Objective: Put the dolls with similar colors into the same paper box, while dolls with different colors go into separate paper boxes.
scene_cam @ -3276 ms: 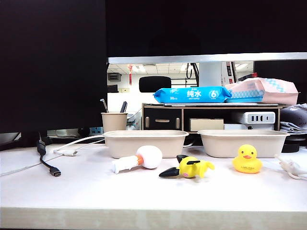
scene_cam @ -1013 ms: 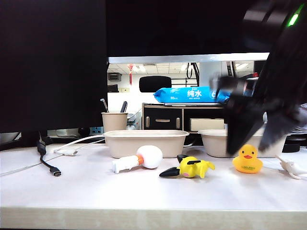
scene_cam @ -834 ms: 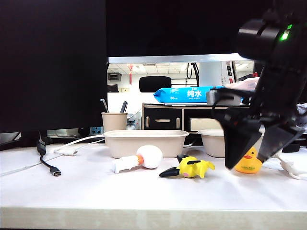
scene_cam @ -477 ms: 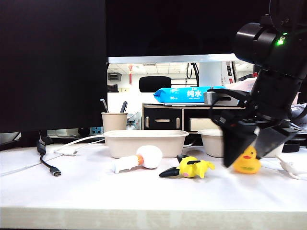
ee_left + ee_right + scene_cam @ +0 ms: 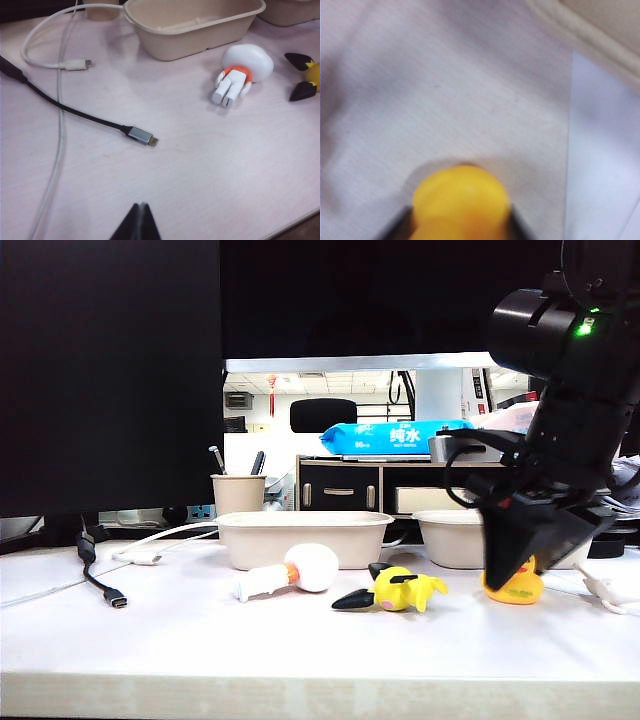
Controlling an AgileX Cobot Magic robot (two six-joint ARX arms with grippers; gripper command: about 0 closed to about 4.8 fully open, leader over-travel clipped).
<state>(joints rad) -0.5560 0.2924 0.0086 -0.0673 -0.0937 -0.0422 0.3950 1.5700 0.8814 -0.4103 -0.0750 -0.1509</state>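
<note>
1. Progress: nothing sorted yet. Both paper boxes show no doll inside from the exterior view; all 3 dolls are on the table (image 5: 200, 640).

2. R gripper (image 5: 522, 558) is down over the yellow duck (image 5: 517, 585), far right of the table, just in front of the right box (image 5: 450, 538). In the right wrist view the duck (image 5: 461, 202) sits between the two dark fingers, one finger (image 5: 400, 225) at each flank. Jaws look to be against its sides, but the duck is on the table, not lifted. Judgement: grasp in hand, not proven firm.

3. L gripper (image 5: 139, 225): only its dark tip shows in the left wrist view, the two fingers together w/ no gap, holding nothing. It hangs over the near-left part of the table, well apart from any doll.

4. White doll (image 5: 290, 573) w/ orange collar lies on its side, just in front of the left box (image 5: 303, 538). Untouched.

5. Yellow black-eared doll (image 5: 395, 592) lies mid-table, between the white doll and the duck. Untouched.

6. Left to do, as I judge: duck + black-eared doll into one box, likely the right one since nearest; white doll alone into the other. So 3 placements remain, 1st pick under way.

7. Black cable (image 5: 80, 114) and white cable (image 5: 55, 65) lie left of the boxes; not in the way.
</note>
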